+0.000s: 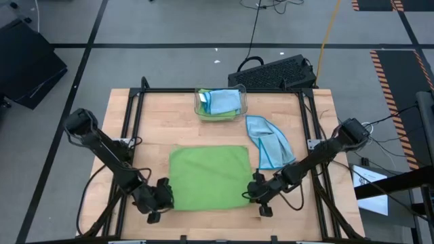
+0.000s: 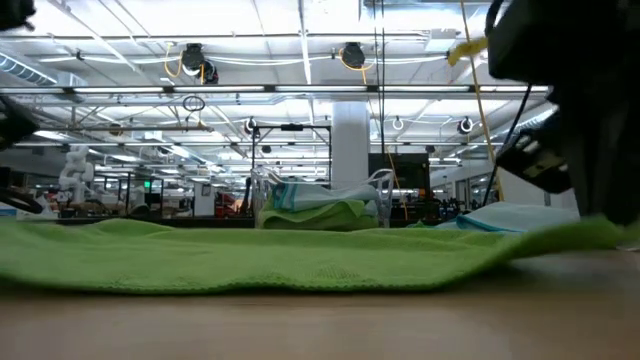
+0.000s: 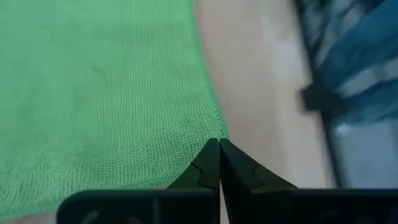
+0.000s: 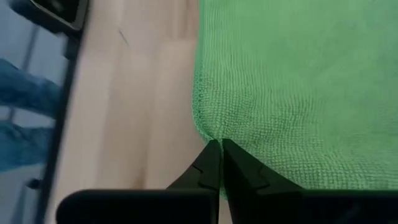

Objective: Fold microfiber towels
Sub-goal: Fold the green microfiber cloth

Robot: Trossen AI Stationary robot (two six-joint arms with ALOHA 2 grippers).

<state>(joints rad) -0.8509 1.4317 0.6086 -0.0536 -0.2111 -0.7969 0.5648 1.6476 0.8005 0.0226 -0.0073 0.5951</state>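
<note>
A lime green microfiber towel lies spread flat in the middle of the table. My left gripper is shut at its near left corner and my right gripper is shut at its near right corner. A light blue towel lies crumpled on the table to the right of the green one. More towels sit in a clear bin at the far side. My left gripper pinches the green towel's near left corner between its two shut fingers, slanting down from the left and a little from the far side. The rest of the towel lies spread on the table. My right gripper pinches the green towel's near right corner between its two shut fingers, slanting down from the far right. That corner is raised a little off the table, while the rest of the towel lies flat.
A black frame rail runs around the wooden tabletop. A dark keyboard-like case lies beyond the table's far edge. Bare wood shows to the left of the green towel.
</note>
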